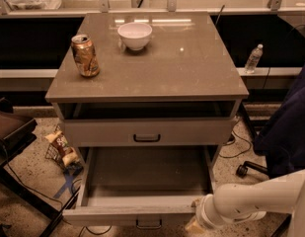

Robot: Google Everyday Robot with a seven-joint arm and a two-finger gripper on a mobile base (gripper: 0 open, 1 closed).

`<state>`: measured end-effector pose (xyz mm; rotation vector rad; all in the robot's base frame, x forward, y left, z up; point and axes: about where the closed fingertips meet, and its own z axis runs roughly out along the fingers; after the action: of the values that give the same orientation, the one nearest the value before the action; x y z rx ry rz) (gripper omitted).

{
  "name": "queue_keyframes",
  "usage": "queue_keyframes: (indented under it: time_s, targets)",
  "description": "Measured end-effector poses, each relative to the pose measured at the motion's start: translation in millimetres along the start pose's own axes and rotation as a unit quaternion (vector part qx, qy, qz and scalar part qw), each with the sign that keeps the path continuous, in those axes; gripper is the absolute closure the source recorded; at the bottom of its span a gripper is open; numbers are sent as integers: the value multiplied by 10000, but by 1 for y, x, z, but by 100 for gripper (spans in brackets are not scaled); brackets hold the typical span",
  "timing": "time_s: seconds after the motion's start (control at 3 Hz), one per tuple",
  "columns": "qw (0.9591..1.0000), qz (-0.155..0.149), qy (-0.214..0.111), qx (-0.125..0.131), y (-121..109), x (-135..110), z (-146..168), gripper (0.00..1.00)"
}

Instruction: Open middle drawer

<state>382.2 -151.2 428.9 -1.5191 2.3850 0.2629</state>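
The middle drawer [142, 174] stands pulled far out from the grey cabinet, and its plain grey inside shows with nothing in it. Its front [117, 216] faces the lower edge of the view, with a small dark bar handle [148, 224] at its centre. My gripper [194, 225] is at the right end of that drawer front, at the end of my white arm [255, 199], which comes in from the lower right. The gripper is partly hidden by the wrist. The drawer above [146, 132] is shut, with its own dark handle.
On the cabinet top [191, 68] stand a drink can [85, 55] and a white bowl [134, 35]. A snack bag [60, 147] lies on the floor at the left. A dark chair [285, 127] is at the right, and a water bottle [253, 58] behind it.
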Motion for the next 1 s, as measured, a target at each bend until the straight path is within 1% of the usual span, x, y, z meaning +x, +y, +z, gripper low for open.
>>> queue_keyframes:
  time_s: [0.33, 0.67, 1.0]
  targets:
    - [10000, -3, 1, -6, 0, 0, 0, 0]
    - [10000, -21, 11, 7, 0, -1, -1, 0]
    - [9992, -294, 166, 219, -7, -16, -23, 0]
